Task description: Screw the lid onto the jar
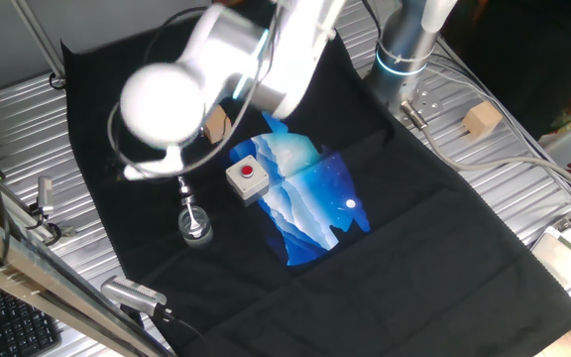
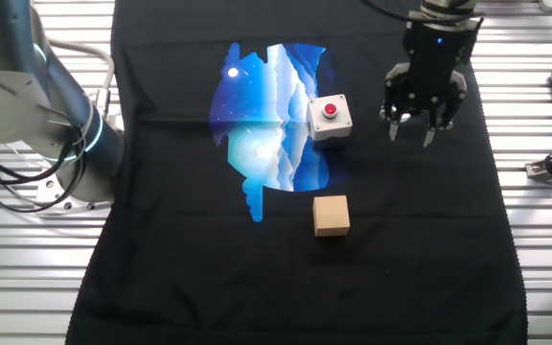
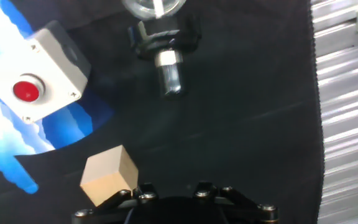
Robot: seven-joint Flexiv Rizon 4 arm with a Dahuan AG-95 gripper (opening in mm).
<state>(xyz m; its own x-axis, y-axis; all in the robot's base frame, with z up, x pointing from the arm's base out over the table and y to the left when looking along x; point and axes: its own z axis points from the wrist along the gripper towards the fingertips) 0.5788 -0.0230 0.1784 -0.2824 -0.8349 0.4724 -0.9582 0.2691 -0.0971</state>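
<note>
Tan wooden cube [image 3: 107, 174] is seen nearest, beside the hand's base.
Beyond the black two-finger gripper [image 2: 410, 132], the small clear jar [image 3: 154, 6] is cut off by the frame edge; whether the fingers are parted or closed cannot be told.

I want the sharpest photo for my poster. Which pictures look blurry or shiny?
One fixed view: the arm up close is a blurred, glaring white blob. The other fixed view: sharp and evenly lit; the box and cube look crisp. Hand view: soft, slightly smeared; the jar glints at the top edge.
</note>
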